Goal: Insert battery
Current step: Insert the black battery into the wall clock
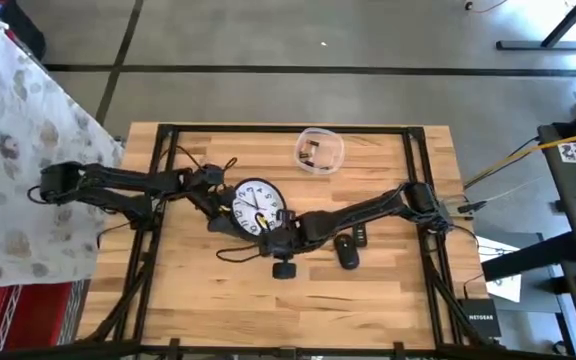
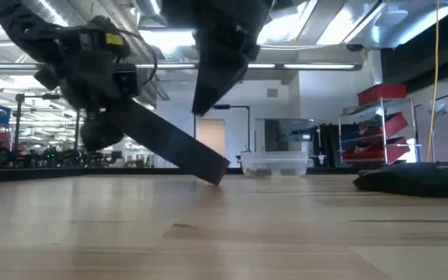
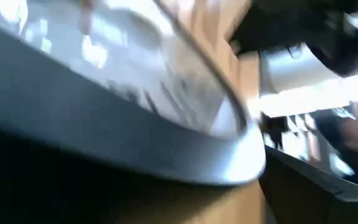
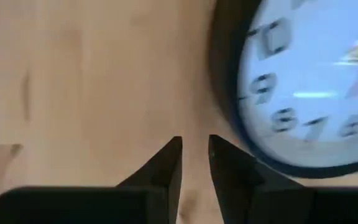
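High view shows the wooden surface [image 1: 368, 290] carrying a clock [image 1: 256, 207], tilted with one edge raised. Left fingers [image 1: 220, 205] pinch its rim; right fingers [image 4: 194, 163] sit nearly pressed together just beside it. Batteries [image 1: 313, 152] lie in a clear tub [image 1: 320, 150], well apart from both.

clocks: 1, clock [image 1: 258, 207], white face, black rim
clear containers: 1, plastic tub [image 1: 319, 150], small dark items inside, count unclear
black objects on table right of clock: 2, larger [image 1: 347, 250], smaller [image 1: 363, 236]
arms: 2
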Robot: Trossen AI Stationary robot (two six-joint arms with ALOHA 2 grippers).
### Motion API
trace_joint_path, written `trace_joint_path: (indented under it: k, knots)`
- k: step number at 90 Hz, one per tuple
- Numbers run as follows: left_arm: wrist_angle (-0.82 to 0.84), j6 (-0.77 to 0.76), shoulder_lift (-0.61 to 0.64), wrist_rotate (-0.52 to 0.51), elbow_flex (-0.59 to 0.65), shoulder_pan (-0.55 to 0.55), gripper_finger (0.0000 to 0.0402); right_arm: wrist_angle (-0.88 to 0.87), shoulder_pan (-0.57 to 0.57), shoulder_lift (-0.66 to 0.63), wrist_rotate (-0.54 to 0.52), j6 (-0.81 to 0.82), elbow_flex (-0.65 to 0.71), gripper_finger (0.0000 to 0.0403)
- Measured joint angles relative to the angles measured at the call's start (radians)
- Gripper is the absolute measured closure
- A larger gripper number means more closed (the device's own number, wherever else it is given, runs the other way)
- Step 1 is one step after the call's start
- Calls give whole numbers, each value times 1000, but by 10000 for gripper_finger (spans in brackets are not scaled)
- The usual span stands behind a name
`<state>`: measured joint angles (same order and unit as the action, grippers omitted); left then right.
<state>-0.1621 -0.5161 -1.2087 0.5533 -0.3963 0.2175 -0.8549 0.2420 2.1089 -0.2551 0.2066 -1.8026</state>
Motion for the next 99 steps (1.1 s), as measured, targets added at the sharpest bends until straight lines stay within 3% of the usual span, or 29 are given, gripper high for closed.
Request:
trace_joint_path:
  k: [5, 10, 21, 29, 38, 66, 90, 99]
  knots:
    - [-96, -2, -24, -139, 1, -30, 141, -28, -1, -19, -70, 3, -1, 338]
    - [-198, -28, -47, -216, 1, -55, 141, -48, -2, -23, -120, 10, -1, 338]
    - [-258, -44, -73, -143, -7, -75, 140, -65, -3, -24, -140, 38, 0, 338]
    - [-168, -45, -73, -49, -9, -73, 134, -63, 0, -29, -136, 50, 0, 338]
    - [3, -27, -73, -22, -9, -72, 123, -47, 0, -29, -134, 57, 0, 338]
    - [440, -29, -66, -40, -15, -94, 113, 57, 0, -18, -134, 52, -1, 338]
    - [668, -37, -17, -151, -22, -108, 113, -32, 0, 7, -125, 58, 0, 338]
    - [627, -61, 15, -60, -14, -107, 112, -35, -2, 8, -127, 53, 0, 338]
